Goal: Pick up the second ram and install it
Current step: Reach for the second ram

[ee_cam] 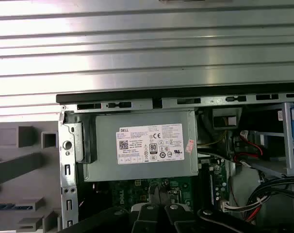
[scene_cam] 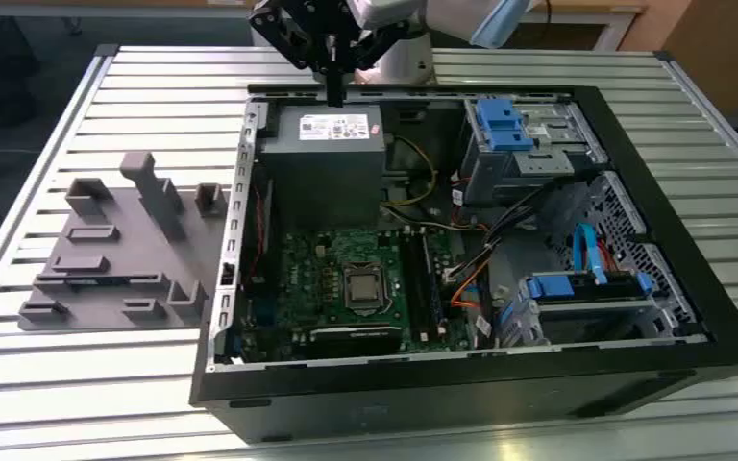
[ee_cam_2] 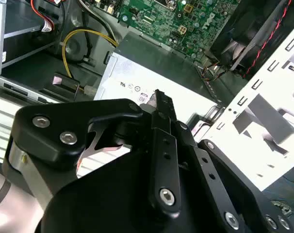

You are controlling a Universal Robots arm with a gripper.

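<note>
So, closest in the exterior view you have the black wall of the open computer case (scene_cam: 472, 384), which lies on its side on the slatted metal surface (scene_cam: 87, 384). Just inside that wall, toward the exterior view's right, sits a drive cage with blue latches (scene_cam: 587, 288). Next back is the green motherboard (scene_cam: 331, 259) with its square processor socket (scene_cam: 365, 285). The long dark memory slots (scene_cam: 415, 279) run just to the exterior view's right of the socket; you cannot tell what is seated in them.

Outside the case, on the exterior view's left and just beside its wall, your gray tray (scene_cam: 100, 254) with upright blocks rests on the surface. A thin dark strip lies in a long slot near the tray's front edge. That looks like the second ram (scene_cam: 100, 280). The first wrist view shows the second ram (ee_cam: 11, 206) as a dark segmented stick in the same tray (ee_cam: 21, 187), though it is too small for you to be certain.

Farther back, the gray power supply (scene_cam: 324, 144) sits in the case's far corner, label up. Your hand (scene_cam: 334, 94) hangs above its far edge, well apart from the ram, with its fingers pointing down and drawn together. In the second wrist view the hand (ee_cam_2: 159, 97) has its tips meeting over the power supply (ee_cam_2: 152, 73). Behind it, the arm (scene_cam: 395, 29) rises at the far edge of the surface.
</note>
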